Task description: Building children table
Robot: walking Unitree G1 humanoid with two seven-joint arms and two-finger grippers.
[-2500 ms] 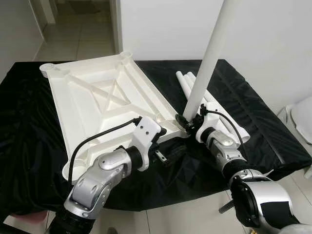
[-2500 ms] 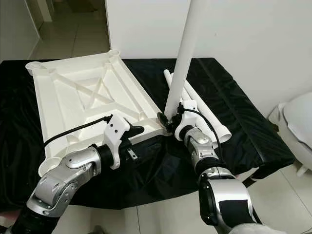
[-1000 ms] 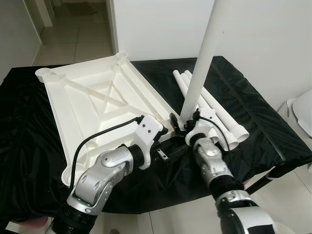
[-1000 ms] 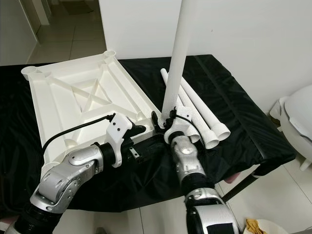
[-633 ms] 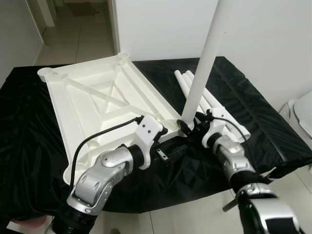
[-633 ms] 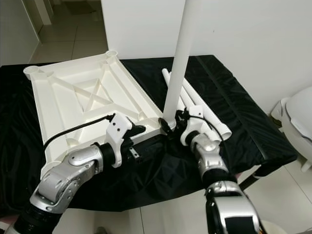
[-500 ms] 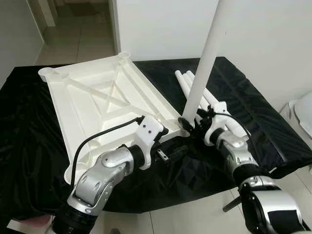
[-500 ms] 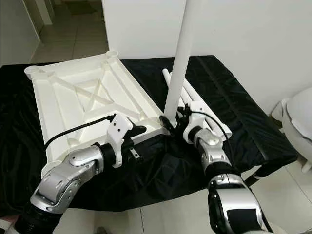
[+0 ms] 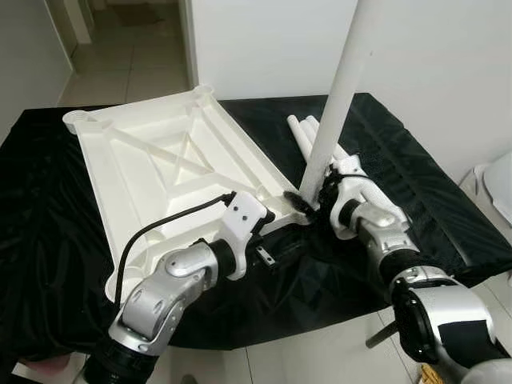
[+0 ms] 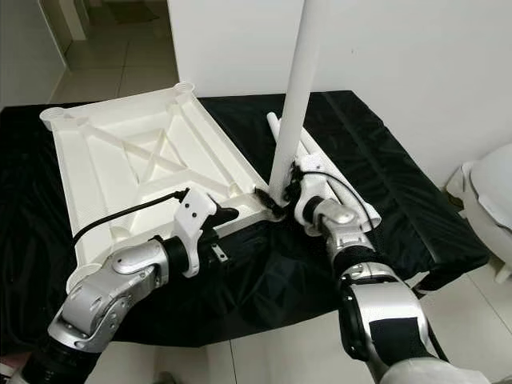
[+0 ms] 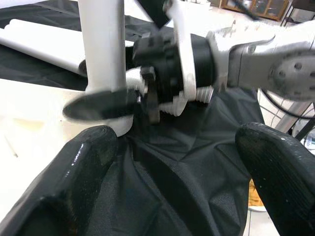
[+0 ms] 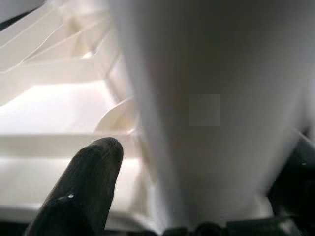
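Note:
A white plastic tabletop (image 9: 152, 172) lies upside down on the black cloth. A white table leg (image 9: 336, 104) stands upright, its lower end at the tabletop's near right corner socket. My right gripper (image 9: 307, 203) is open around the base of that leg; in the right wrist view the table leg (image 12: 206, 113) sits between the black fingers (image 12: 83, 191). My left gripper (image 11: 182, 162) hovers open over the cloth just in front of that corner, with the leg (image 11: 101, 54) and the right wrist ahead of it. Spare white legs (image 10: 352, 202) lie on the cloth to the right.
The black cloth (image 9: 448, 200) covers the whole work surface; its front edge drops to tiled floor. A white wall stands behind, with a doorway at the back left. A white fixture (image 9: 500, 188) stands past the right edge.
My right wrist has swung around the base of the leg, ending at about the same place and height. The leg stays upright at the corner. The left arm has held still.

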